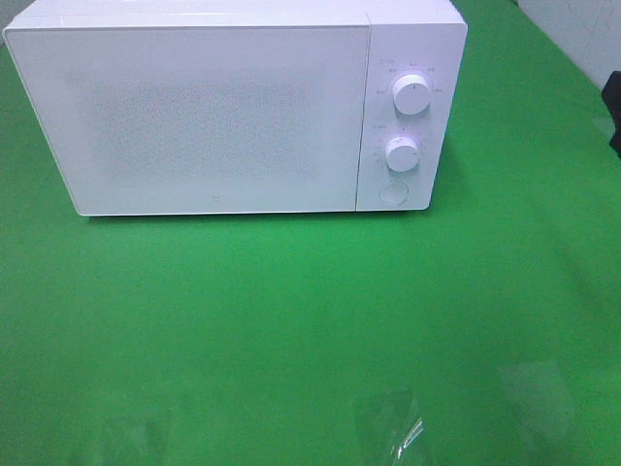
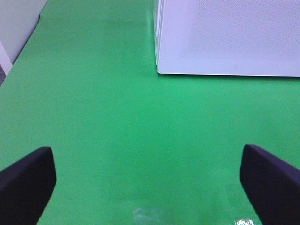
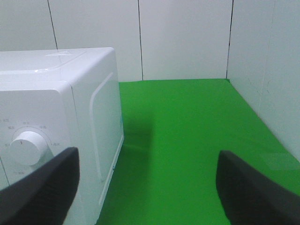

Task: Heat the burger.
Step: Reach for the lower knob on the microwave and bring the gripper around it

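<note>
Fingers (image 2: 28, 183) of the left gripper (image 2: 149, 185) stand wide apart, empty; the right gripper (image 3: 149, 187) is likewise spread, holding nothing.
White microwave (image 1: 194, 116) sits toward the green table's (image 1: 291, 320) far-left corner, door closed — its dotted front hides the inside. The burger shows in no view — place and heading cannot be told.

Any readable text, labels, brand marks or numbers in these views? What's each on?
Markings around the upper knob of the microwave: too small and blurred to read.
Markings around the lower knob: same, unreadable.
Tiny mark low on the door: unreadable.
No legible text anywhere.
</note>
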Motion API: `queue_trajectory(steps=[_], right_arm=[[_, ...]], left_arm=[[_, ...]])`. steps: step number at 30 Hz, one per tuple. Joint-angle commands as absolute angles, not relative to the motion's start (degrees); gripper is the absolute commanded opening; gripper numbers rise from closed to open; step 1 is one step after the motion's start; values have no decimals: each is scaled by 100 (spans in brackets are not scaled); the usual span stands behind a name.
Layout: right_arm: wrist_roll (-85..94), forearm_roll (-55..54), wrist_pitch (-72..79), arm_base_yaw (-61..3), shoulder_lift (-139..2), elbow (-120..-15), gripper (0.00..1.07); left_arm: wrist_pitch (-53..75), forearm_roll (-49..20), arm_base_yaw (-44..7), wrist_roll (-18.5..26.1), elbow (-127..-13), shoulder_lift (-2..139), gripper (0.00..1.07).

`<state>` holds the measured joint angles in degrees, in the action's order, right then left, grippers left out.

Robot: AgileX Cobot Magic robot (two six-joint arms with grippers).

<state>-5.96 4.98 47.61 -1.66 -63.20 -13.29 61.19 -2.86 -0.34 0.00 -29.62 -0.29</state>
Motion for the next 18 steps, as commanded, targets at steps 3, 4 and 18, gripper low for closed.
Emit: queue_trajectory(steps=[3, 4, 18], right_arm=[[-453, 395, 5386, -178, -7024, -1306, 76], [-453, 395, 5386, -178, -7024, -1306, 76], [1346, -3037, 6784, -2939, -8720, -1312, 76]], left_arm=[[6136, -292, -23, 0, -2962, -155, 100], [6136, -292, -23, 0, -2962, -155, 100], [6136, -292, -23, 0, -2962, -155, 100]])
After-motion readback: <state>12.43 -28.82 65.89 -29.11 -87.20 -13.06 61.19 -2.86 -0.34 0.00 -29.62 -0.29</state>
